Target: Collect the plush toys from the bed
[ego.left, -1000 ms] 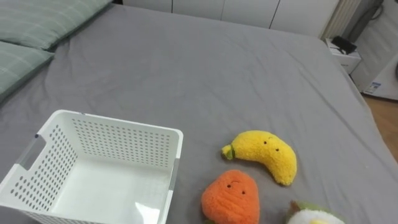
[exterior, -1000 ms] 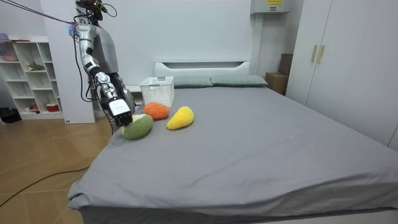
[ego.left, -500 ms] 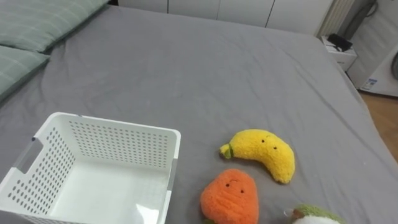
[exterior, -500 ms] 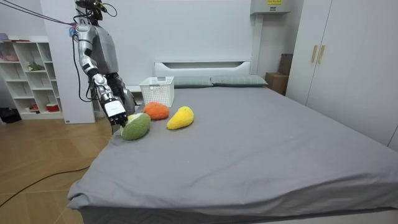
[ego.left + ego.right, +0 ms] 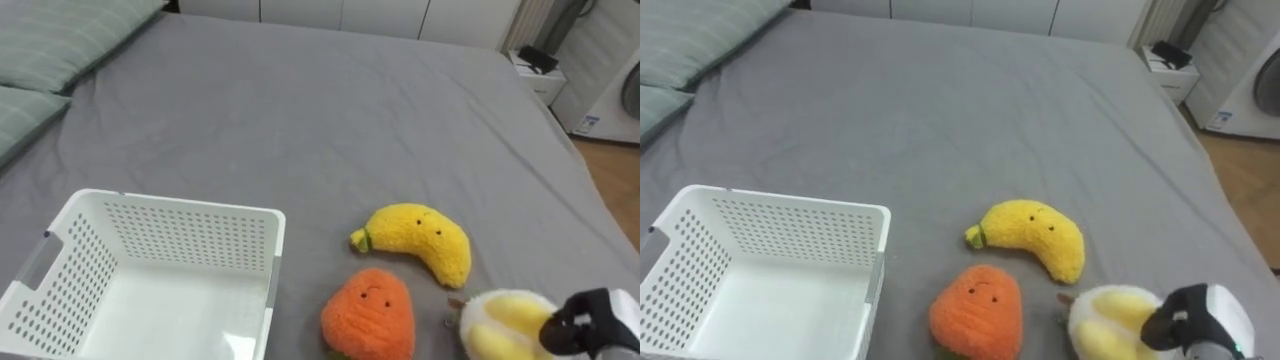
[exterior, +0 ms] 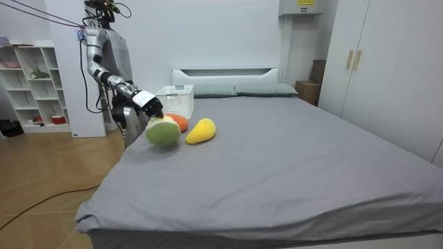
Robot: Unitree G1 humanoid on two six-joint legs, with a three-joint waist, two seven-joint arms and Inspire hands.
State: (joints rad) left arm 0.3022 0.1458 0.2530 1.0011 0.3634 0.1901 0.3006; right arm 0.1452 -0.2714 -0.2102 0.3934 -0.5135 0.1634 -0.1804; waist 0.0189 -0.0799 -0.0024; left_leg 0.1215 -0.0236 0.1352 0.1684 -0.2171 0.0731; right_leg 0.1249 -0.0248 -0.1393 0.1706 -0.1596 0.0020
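A round plush toy, pale yellow on the side facing me and green in the room view, is lifted off the grey bed. My right hand is shut on it at the lower right; the room view shows the hand above the toy. An orange plush toy and a yellow banana plush lie on the bed just left of it. A white perforated basket with nothing in it stands at the lower left, beside the orange toy.
Green pillows lie at the bed's head, upper left. The bed's edge runs down the right side, with wooden floor and a white nightstand beyond. I stand at the bed's side near a white shelf.
My right hand has come into the eye view with the round plush toy and raised it off the bed, toward the orange toy. The camera has tilted slightly.
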